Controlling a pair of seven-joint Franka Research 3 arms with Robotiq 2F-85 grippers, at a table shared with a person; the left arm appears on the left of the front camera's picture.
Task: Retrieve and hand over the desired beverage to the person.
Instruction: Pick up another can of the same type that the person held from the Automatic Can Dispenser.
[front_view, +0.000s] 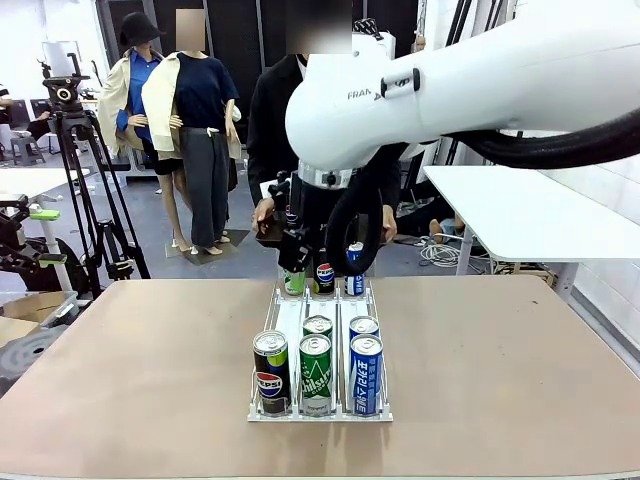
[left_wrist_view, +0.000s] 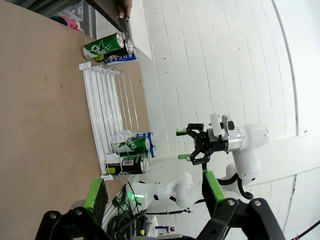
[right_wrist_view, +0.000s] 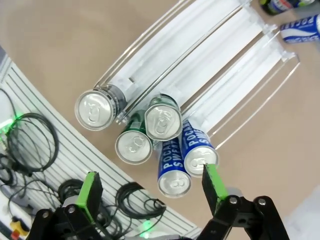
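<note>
Cans (front_view: 315, 375) on the table total eight, five at the rack's (front_view: 289, 314) near end, three far; both jaws gape empty.

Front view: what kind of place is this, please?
Probably a robotics lab set up for recording: a white robot arm reaches over a table with a rack of cans, and a camera stands at the left.

White right arm (front_view: 480, 80), black cable (front_view: 560, 150), black end effector (right_wrist_view: 150, 187), green pads (right_wrist_view: 90, 192)

person (front_view: 268, 120), black jacket, standing far side
</note>
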